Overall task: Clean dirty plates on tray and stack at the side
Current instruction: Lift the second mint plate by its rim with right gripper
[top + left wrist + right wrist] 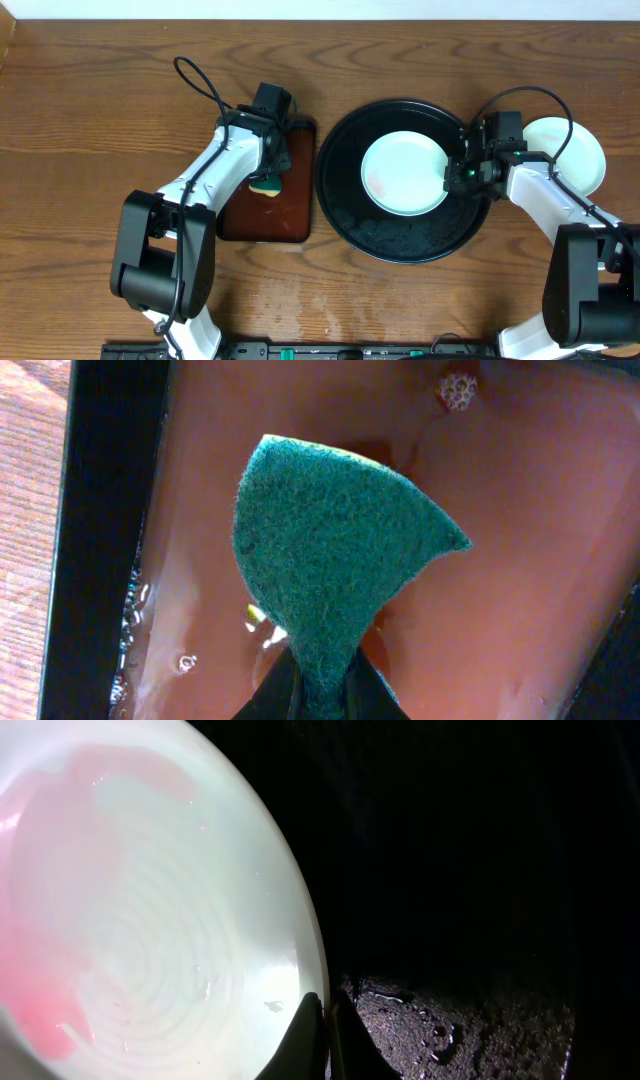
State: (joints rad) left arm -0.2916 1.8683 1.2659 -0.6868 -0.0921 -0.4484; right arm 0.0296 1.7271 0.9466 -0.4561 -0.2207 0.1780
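Observation:
A pale mint-white plate (403,172) with a red smear lies in the round black tray (400,238). My right gripper (452,176) is shut on this plate's right rim; in the right wrist view the fingers (322,1020) pinch the rim of the plate (130,910), which shows pink smears. Another pale plate (575,160) lies on the wood at the far right, partly behind my right arm. My left gripper (268,172) is shut on a green and yellow sponge (330,550) over the brown rectangular tray (520,560).
The brown rectangular tray (285,215) sits left of the black tray and is wet, with droplets and foam. The black tray's floor (470,1020) is wet. Cables arch over both arms.

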